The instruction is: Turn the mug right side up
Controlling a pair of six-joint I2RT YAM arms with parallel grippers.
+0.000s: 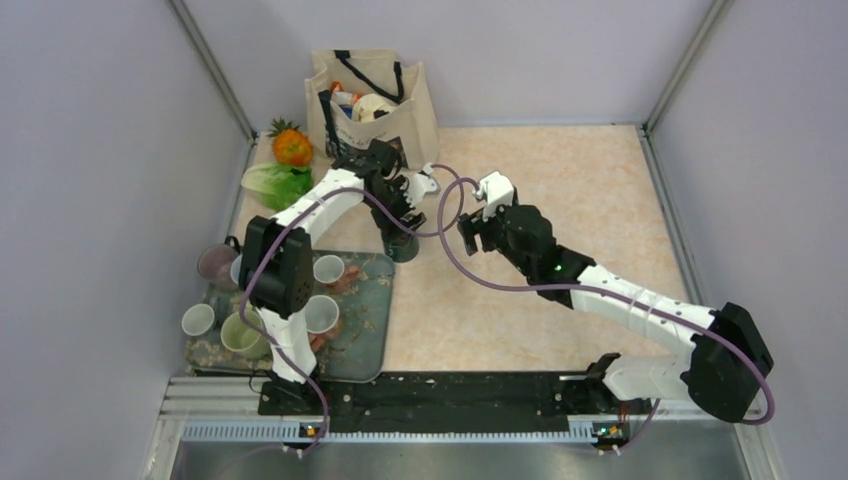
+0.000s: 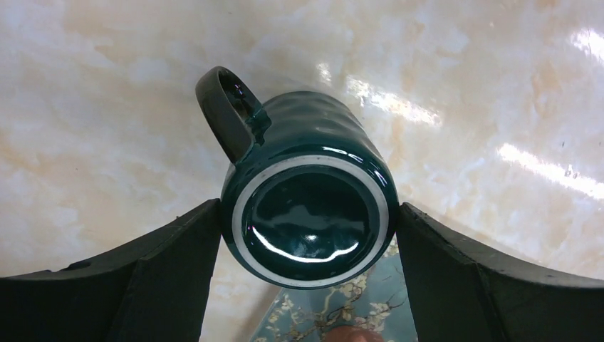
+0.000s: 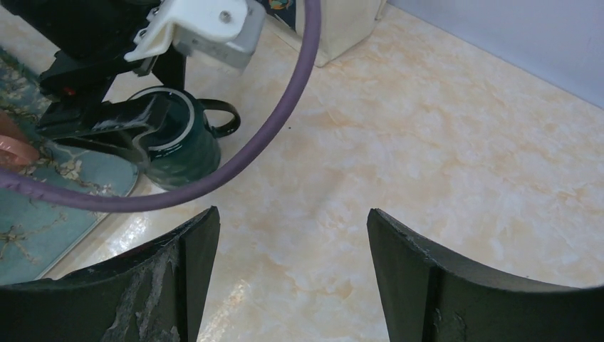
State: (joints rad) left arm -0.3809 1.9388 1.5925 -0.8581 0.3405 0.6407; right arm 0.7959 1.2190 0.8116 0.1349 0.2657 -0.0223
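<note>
A dark green mug (image 1: 404,246) stands upside down on the marble table next to the tray's corner. In the left wrist view its glossy base with a white ring (image 2: 308,221) faces the camera, handle to the upper left. My left gripper (image 1: 402,232) is closed on the mug's sides near the base, one finger (image 2: 178,271) on each side, both touching. The right wrist view shows the mug (image 3: 186,146) at upper left with the left gripper on it. My right gripper (image 1: 470,232) hovers open and empty (image 3: 292,221) over bare table to the mug's right.
A blue floral tray (image 1: 362,330) with several cups lies at the left front. A tote bag (image 1: 375,100), an orange fruit (image 1: 292,147) and lettuce (image 1: 275,183) stand at the back left. A purple cable (image 3: 285,121) hangs between the arms.
</note>
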